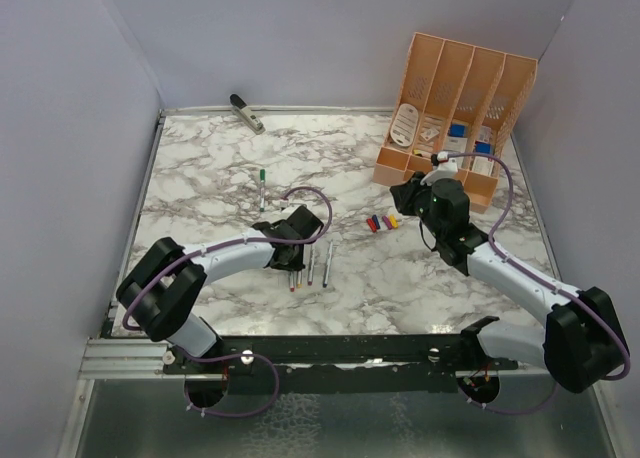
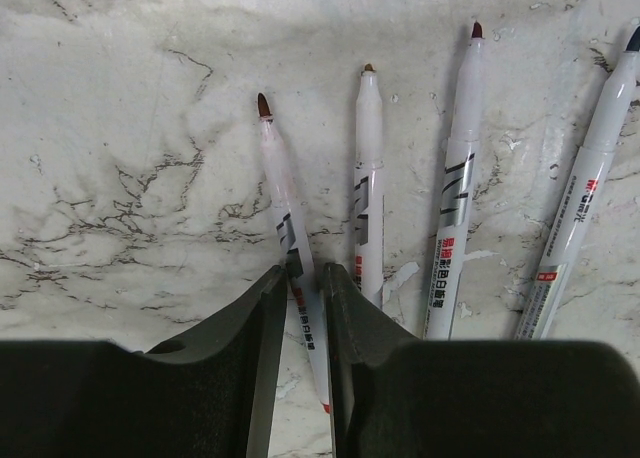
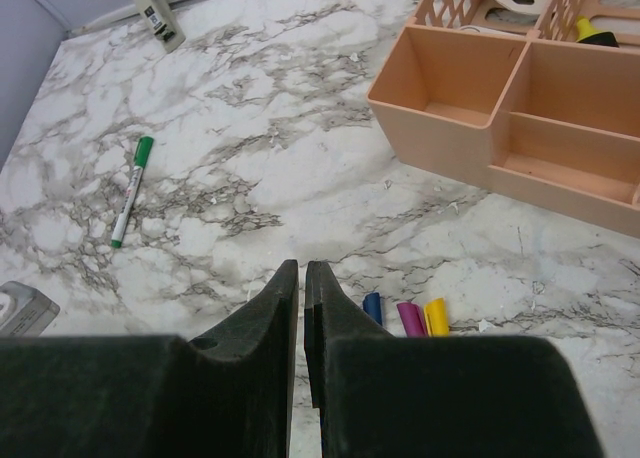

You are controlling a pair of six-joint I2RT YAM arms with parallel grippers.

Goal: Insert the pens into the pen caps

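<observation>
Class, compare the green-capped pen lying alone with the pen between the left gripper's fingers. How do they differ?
The green-capped pen is capped; the gripped pen shows a bare reddish tip. The green-capped pen lies alone; the gripped pen sits clamped in the left gripper, beside three other uncapped pens. Both have white barrels.

the rightmost pen (image 2: 578,208) bears an "m&g"-like logo; chinese print on the other pens (image 2: 455,198) is unreadable.
</observation>
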